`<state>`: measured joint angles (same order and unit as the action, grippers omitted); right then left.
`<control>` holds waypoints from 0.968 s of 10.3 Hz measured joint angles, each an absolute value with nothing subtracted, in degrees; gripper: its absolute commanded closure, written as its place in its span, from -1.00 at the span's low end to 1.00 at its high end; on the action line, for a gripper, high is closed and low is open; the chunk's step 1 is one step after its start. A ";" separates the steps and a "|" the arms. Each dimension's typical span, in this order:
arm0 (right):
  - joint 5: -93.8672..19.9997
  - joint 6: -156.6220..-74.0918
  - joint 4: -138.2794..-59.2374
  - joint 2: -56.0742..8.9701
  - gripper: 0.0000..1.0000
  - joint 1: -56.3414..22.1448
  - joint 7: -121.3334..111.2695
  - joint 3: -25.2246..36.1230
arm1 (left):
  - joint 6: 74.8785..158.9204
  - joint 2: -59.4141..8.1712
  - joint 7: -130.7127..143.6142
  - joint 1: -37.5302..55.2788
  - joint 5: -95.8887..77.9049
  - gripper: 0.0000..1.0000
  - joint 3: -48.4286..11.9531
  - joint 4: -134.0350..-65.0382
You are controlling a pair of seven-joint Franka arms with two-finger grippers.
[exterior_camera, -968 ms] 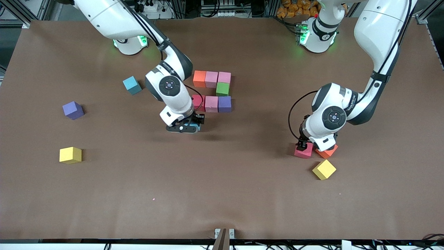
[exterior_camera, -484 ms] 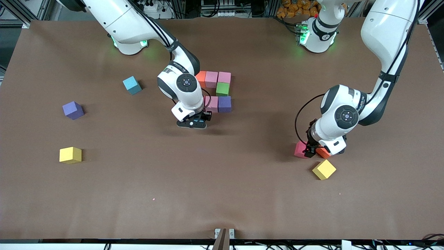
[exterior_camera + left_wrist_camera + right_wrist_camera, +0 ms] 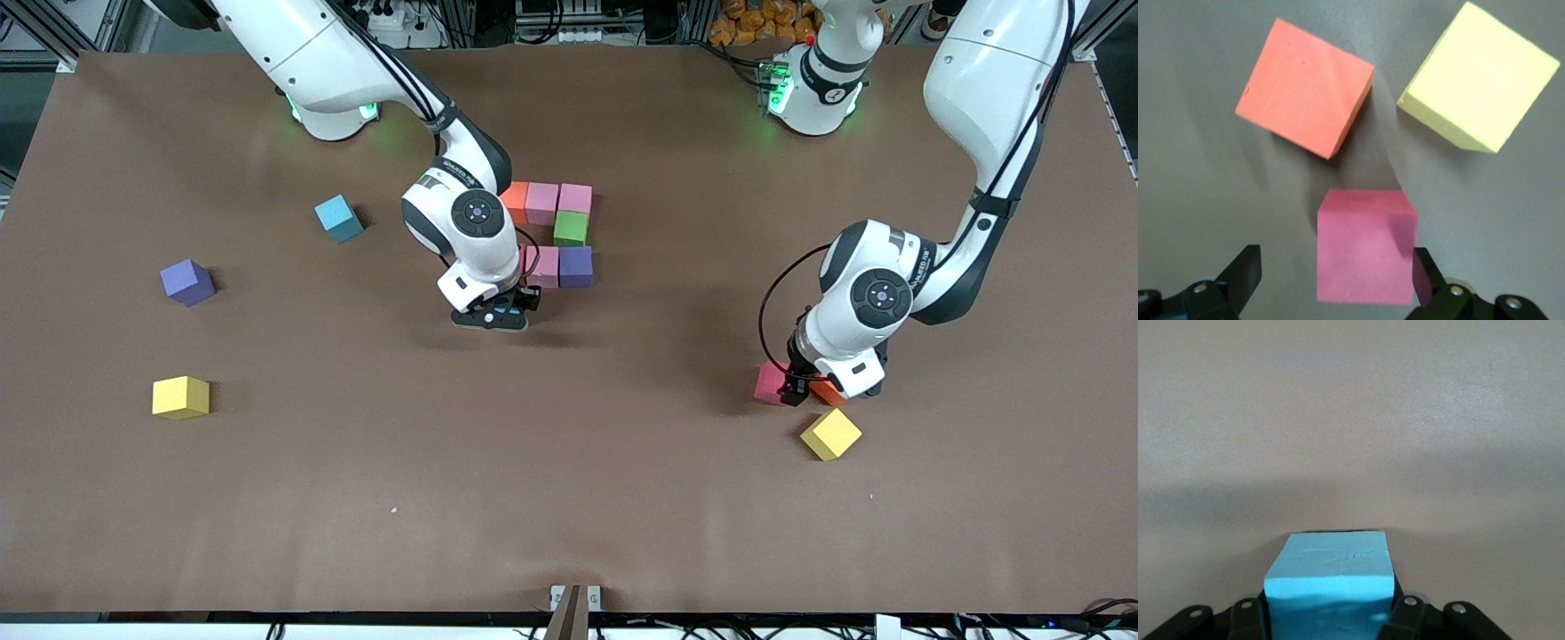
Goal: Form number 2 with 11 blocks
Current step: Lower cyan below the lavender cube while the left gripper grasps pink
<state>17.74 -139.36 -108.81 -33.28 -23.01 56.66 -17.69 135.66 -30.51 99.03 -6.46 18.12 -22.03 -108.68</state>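
The right pincer (image 3: pixel 500 313), gripping a cyan block (image 3: pixel 1330 577), has moved in beside the half-built number 2 (image 3: pixel 558 233) mid-bench, probably for placement. The left pincer (image 3: pixel 794 384), open, is moving above a crimson block (image 3: pixel 1366 244) toward its own bench end.

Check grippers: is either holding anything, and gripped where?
The right gripper holds a cyan block, fingers clamped on two opposite side faces. The left gripper is open, hovering above a crimson block on the table, not yet gripping it.
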 measured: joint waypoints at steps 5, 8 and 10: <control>17.88 -138.78 -109.40 -33.15 0.20 -22.88 56.39 -19.04 | 136.96 -31.69 99.03 -6.83 18.76 -1.00 -22.10 -108.67; 17.88 -138.71 -110.36 -32.99 0.20 -22.78 55.54 -19.28 | 137.64 -31.80 99.03 -6.85 18.76 -1.00 -22.08 -108.34; 17.88 -138.70 -110.81 -32.91 0.20 -21.99 53.56 -19.29 | 138.88 -32.71 99.03 -6.84 18.76 -1.00 -22.08 -108.21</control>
